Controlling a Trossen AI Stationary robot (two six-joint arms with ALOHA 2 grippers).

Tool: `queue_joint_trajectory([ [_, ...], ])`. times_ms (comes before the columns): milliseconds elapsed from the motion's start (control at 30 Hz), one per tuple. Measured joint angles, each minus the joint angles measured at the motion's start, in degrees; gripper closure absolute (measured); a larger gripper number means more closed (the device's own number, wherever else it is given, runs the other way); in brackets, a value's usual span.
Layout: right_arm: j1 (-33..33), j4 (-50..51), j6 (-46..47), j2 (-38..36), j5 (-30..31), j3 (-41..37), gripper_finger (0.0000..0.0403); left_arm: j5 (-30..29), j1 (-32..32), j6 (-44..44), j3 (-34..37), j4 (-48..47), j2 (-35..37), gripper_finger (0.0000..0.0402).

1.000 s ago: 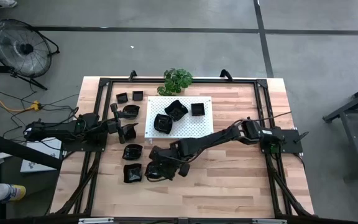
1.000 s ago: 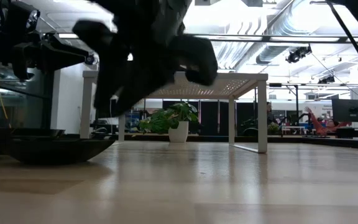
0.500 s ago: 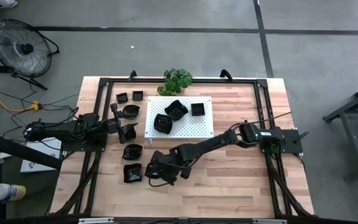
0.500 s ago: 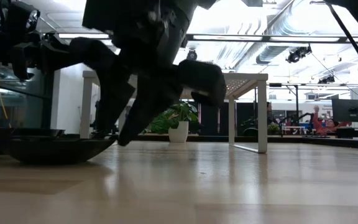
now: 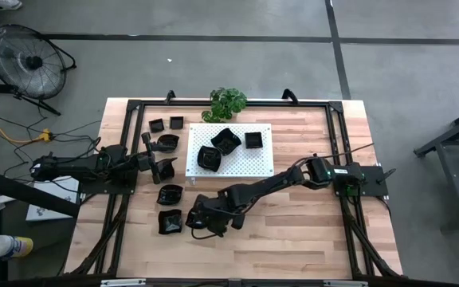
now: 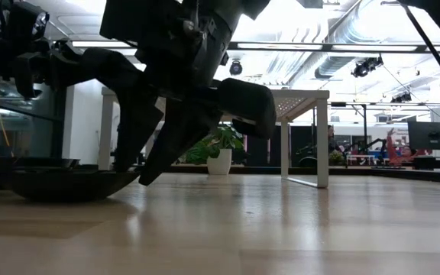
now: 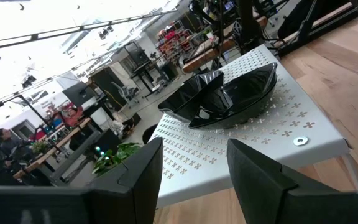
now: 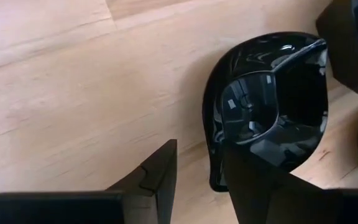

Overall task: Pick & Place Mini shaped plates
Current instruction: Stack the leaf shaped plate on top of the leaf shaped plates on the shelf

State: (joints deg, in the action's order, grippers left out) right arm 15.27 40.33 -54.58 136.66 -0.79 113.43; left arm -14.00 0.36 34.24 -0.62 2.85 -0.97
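Observation:
Small glossy black mini shaped plates lie about. Three sit on the white perforated board point(image 5: 249, 163), and several lie on the wood left of it, such as one plate point(image 5: 170, 194). My right gripper point(image 5: 201, 221) reaches down at another plate point(image 8: 272, 81) that lies flat on the table. It is open, one finger point(image 8: 253, 180) over the plate's hollow and the other point(image 8: 157, 171) outside the rim. My left gripper point(image 7: 194, 174) waits open at the table's left, level, facing the board. My right gripper slants down from the table's right side, with the plate's near rim point(image 8: 213, 158) between its two fingers, one inside and one outside. I cannot tell whether either finger touches the plate. The plate rests flat on the wood.
A green potted plant point(image 5: 228, 102) stands at the far edge behind the board. A second plate point(image 5: 170, 222) lies just left of the right gripper. Black frame rails point(image 5: 126, 151) run along the table's sides. Bare wood lies toward the near edge and the right.
My right gripper has come down and a little toward the table's left and near edge, onto the plate on the wood. The plate has stayed where it was.

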Motion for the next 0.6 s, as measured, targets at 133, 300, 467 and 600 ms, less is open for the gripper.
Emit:
queue_joint_trajectory([
  [133,-0.26,-0.21,-1.0,0.0,-1.25,0.0,0.031,-0.01,0.0,-0.01,0.0,0.0,-0.02,0.0227],
  [300,-0.36,-0.34,-2.01,0.0,-1.32,0.0,0.034,0.0,0.0,0.0,0.0,0.0,-0.01,0.0227],
  [467,-0.76,-0.46,-2.52,0.07,-2.55,0.0,0.0357,0.0,0.0,0.0,0.0,0.0,-0.02,0.0227],
  [600,-0.85,-0.76,-2.84,0.31,-2.78,0.0,0.0356,-0.02,0.0,0.0,0.0,0.0,-0.01,0.0227],
])
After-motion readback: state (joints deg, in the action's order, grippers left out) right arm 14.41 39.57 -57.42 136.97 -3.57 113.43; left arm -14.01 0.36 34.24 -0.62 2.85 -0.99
